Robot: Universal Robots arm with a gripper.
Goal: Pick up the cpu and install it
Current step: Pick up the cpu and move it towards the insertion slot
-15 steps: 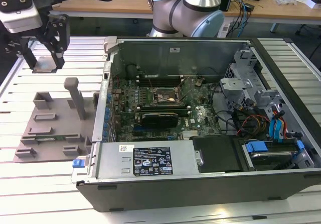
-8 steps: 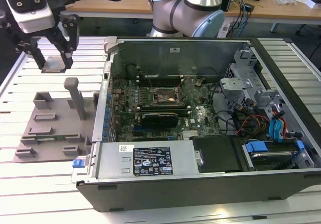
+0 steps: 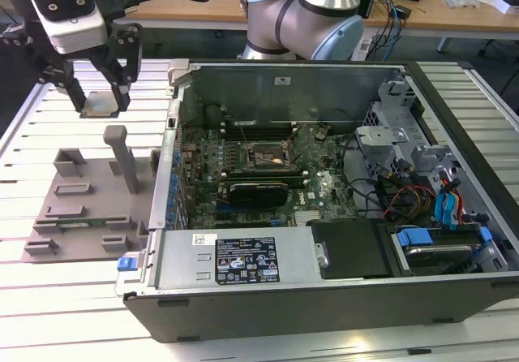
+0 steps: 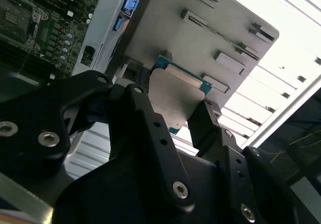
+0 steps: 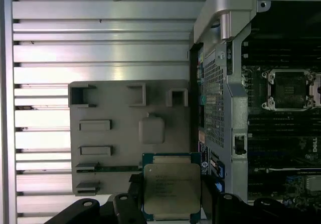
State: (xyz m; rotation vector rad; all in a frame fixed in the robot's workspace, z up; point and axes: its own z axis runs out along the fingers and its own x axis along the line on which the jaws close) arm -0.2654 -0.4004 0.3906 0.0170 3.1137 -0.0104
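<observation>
Above the slatted metal table (image 3: 65, 297), the gripper (image 3: 100, 105) clamps the square silver cpu (image 5: 172, 190).

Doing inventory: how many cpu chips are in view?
1. The cpu is clamped in the gripper, aloft by the grey fixture, outside the computer case. Others may be hidden.

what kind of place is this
Probably a robotics lab or test bench: an opened computer case sits on a slatted metal table, the gripper holds the cpu near a grey fixture, and cluttered wooden desks with cables stand behind.
</observation>
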